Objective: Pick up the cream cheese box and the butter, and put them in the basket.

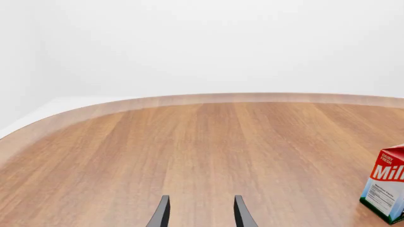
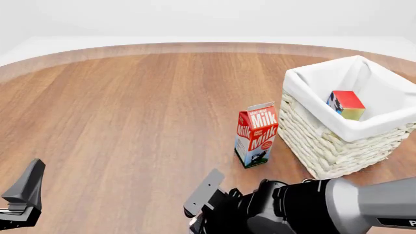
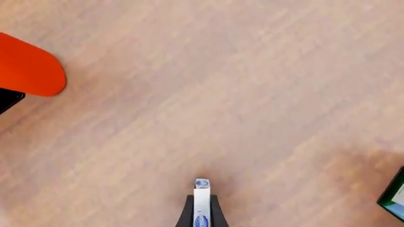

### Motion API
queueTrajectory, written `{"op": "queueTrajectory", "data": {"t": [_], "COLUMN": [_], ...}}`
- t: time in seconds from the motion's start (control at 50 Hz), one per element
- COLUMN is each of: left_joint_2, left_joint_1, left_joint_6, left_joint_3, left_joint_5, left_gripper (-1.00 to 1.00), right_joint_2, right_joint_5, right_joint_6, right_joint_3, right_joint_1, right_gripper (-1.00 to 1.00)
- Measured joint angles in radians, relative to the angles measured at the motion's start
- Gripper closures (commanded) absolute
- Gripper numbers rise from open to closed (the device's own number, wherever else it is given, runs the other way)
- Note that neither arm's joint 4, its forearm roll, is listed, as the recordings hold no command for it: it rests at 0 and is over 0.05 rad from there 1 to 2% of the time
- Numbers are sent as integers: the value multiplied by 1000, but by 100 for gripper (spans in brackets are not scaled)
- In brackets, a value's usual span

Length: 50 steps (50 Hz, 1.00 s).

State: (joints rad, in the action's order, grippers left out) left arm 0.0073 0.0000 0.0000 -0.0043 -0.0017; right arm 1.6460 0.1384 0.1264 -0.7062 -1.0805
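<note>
The right gripper (image 3: 201, 208), nearest the lens, is clamped on the cream cheese box (image 3: 201, 201), a thin white slab seen edge-on with a blue oval mark, above grained wood. Beyond it and to its right, the butter (image 2: 346, 104), red and orange, lies inside the woven basket (image 2: 338, 146) with its white cloth liner. The left gripper (image 1: 200, 213) hangs with fingers apart over the table (image 1: 189, 151), a milk carton (image 1: 386, 189) to its right.

A bare simulated test scene, not a lived-in room: a round wooden table (image 2: 130, 107) stands against a blank white backdrop (groceries, a milk carton (image 2: 256, 134), suggest a kitchen).
</note>
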Motion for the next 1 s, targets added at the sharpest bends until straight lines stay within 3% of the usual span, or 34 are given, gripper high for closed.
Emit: {"op": "queueTrajectory", "data": {"t": [0.32,0.6,1.0], "left_joint_2": [0,0,0], "left_joint_1": [0,0,0], "left_joint_6": [0,0,0], "left_joint_3": [0,0,0], "left_joint_5": [0,0,0], "left_gripper": [-100,-100,-100], "right_joint_2": [-24,-110,-245], "right_joint_5": [15,83,232], "right_joint_6": [-16,-71,-124], "right_joint_3": [-2,-35,-196], "right_joint_1": [9,34,21], "right_gripper": [100,100,100]}}
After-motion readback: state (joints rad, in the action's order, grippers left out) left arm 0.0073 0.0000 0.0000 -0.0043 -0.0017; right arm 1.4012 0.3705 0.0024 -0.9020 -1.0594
